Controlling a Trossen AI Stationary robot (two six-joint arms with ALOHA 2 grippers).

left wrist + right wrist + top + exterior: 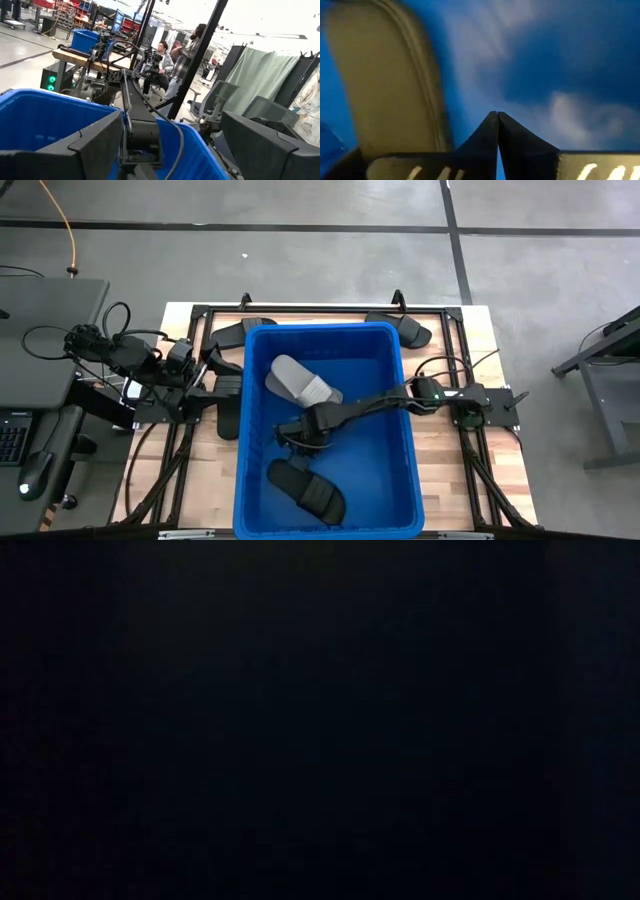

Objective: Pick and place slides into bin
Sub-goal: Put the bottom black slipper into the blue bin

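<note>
The right pincer [297, 432] is seen lowered inside the blue bin [400, 480], near the bin's centre, with its fingers pressed fully together and nothing held between them; in the right wrist view the closed tips [497, 131] are shown just above the blue floor beside a black sandal. The left pincer [213, 370] is held at the bin's nine o'clock side, outside the wall, its fingers spread wide and empty, above black sandals [228, 387] lying on the bench [455, 470]. Three sandals are plainly seen in the bin: two overlapping light grey sandals [298, 381] toward twelve o'clock and a black sandal [308, 490] toward six o'clock; whether another dark one lies under the right pincer cannot be told. More black ones are left on the bench: one at eleven o'clock [243, 332] of the bin and one at one o'clock [405, 330]. Several risks are judged from here. The right arm is stretched across the bin's three o'clock wall, so the rim could be clipped and the bin shifted if the arm is lifted carelessly. A sandal already inside could be snagged and dragged by the closed tips. A strap could be missed by the left pincer where the dark sandals overlap. Nothing is shown by the low view, which is dark.
</note>
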